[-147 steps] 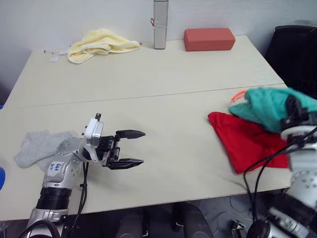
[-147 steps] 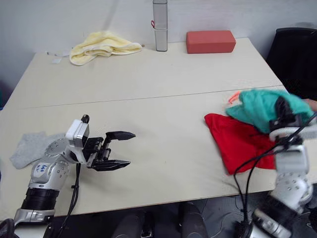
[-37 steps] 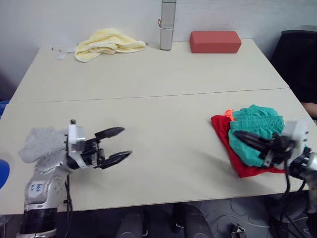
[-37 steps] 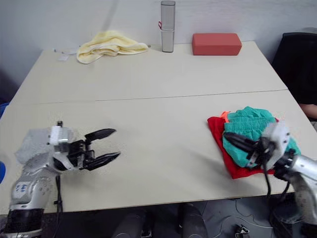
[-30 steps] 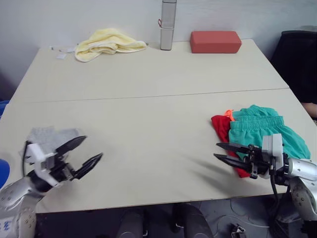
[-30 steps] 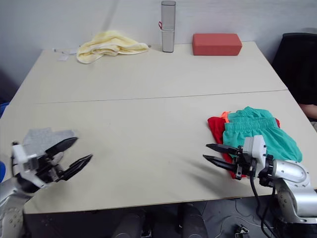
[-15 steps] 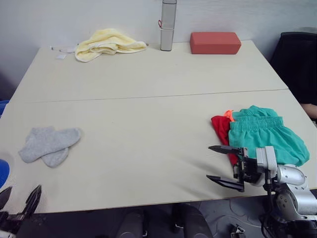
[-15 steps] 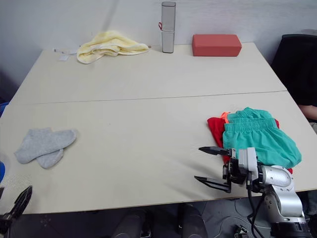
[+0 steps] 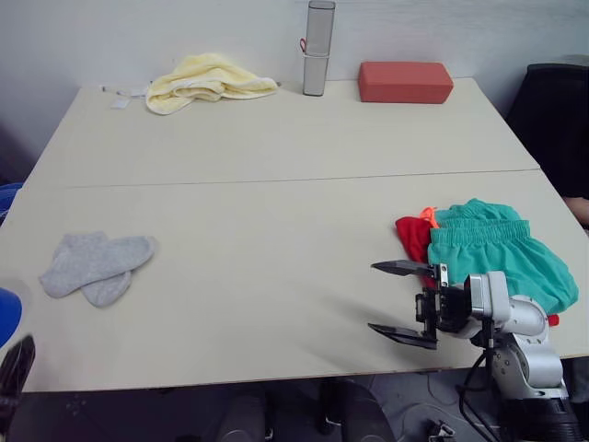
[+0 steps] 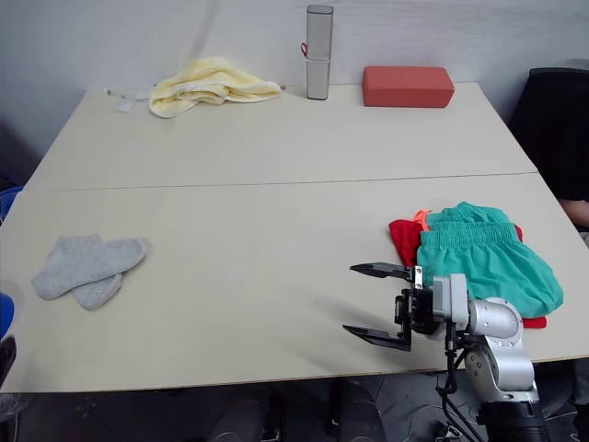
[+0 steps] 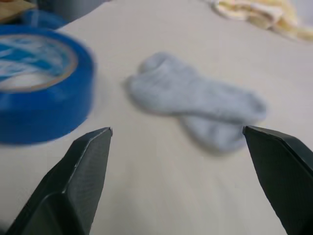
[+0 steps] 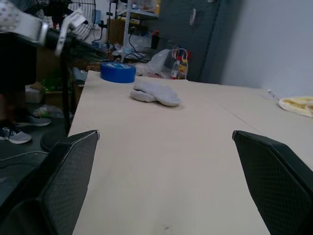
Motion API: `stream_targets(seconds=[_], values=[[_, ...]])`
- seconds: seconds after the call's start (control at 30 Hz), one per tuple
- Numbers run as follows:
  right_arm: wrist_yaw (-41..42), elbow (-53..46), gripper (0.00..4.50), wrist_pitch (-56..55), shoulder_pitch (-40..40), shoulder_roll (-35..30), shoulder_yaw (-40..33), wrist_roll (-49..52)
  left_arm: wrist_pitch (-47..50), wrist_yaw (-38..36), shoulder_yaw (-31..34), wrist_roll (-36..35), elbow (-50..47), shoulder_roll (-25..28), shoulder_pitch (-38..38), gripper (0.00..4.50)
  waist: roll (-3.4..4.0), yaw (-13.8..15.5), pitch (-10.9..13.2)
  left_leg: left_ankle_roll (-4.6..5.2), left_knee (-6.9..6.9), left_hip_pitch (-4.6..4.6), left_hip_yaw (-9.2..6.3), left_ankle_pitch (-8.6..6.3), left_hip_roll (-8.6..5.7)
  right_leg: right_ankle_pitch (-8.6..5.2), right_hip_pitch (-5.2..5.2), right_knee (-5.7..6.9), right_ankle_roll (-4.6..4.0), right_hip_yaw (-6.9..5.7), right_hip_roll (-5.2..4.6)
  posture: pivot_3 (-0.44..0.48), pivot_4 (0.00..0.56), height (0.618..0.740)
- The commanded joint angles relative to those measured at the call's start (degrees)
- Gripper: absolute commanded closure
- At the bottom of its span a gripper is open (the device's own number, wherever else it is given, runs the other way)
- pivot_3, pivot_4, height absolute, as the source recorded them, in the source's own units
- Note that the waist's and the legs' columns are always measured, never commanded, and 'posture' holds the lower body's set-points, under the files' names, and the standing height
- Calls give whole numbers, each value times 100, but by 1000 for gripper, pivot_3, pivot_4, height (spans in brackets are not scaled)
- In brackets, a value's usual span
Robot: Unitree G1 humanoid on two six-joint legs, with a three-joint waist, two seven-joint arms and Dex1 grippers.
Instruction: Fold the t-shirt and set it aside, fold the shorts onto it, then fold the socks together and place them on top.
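The worktop [image 9: 276, 138] is big and pale. The t-shirt [image 9: 414, 238] lies near the right edge, with the shorts [image 9: 492, 253] on top of it. The socks [image 9: 92, 267] lie together near the left edge. The right gripper [image 9: 396, 299] hangs at the front edge with fingers spread wide. The left gripper [image 11: 178, 161] is spread wide too, near a blue tape roll [image 11: 39, 83].

We note teal shorts [image 9: 495, 250] folded atop the red t-shirt [image 9: 413, 237] at table's right; grey socks [image 9: 94, 265] overlapped, far left.
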Motion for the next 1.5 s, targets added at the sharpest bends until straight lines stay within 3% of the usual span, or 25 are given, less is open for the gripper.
stream_targets(seconds=[0.03, 0.2, 0.43, 0.9, 1.0, 1.4, 1.5], values=[[-112, -202, 48, -22, -262, -18, 140, -60, 863, 1057, 26, -1412, 293, 691, -302, 0, 0, -26, 0, 5, 1, 1, 0, 7, 0, -1, -1, 7, -1, 0, 0, 0, 150, 740], [-270, -382, 48, 70, -341, -23, 281, -53, 1457, 2562, -256, -2704, 1185, 1333, -907, 0, 2, -118, 0, -40, -7, 8, 0, 33, 1, -5, -4, 23, -9, -1, 0, 0, 150, 740], [-467, -494, 48, 95, -281, -135, 217, -38, 1818, 3380, -649, -3655, 2132, 1695, -1769, 0, -2, -133, -3, -65, -5, 10, -1, 31, -1, -5, -2, 31, -8, 0, 0, 0, 150, 740], [-677, -523, 48, 101, -423, -232, 207, -41, 2165, 3366, -1535, -2678, 3979, 1835, -3816, 0, 35, 42, -15, -98, -9, 42, 3, 45, -8, -9, 8, 69, -15, 3, 0, 0, 150, 740], [-770, -623, 0, 171, -375, -239, 209, 12, 2296, 3264, -1715, -2338, 4269, 1773, -4212, 655, 37, 72, -17, -101, -11, 48, 4, 47, -9, -9, 13, 72, -15, 4, 0, 0, 150, 740], [-1142, -873, 0, 447, -336, -236, 211, 32, 2465, 2917, -1797, -1226, 4486, 1215, -4695, 4472, 45, 240, -21, -99, -10, 52, 5, 47, -15, -7, 19, 71, -10, 5, -8, 0, 150, 740], [-1214, -923, 0, 484, -306, -236, 199, 24, 2450, 2780, -1723, -1140, 4364, 1061, -4748, 4472, 45, 265, -21, -99, -10, 55, 4, 47, -15, -6, 21, 70, -10, 5, -8, 0, 150, 740]])
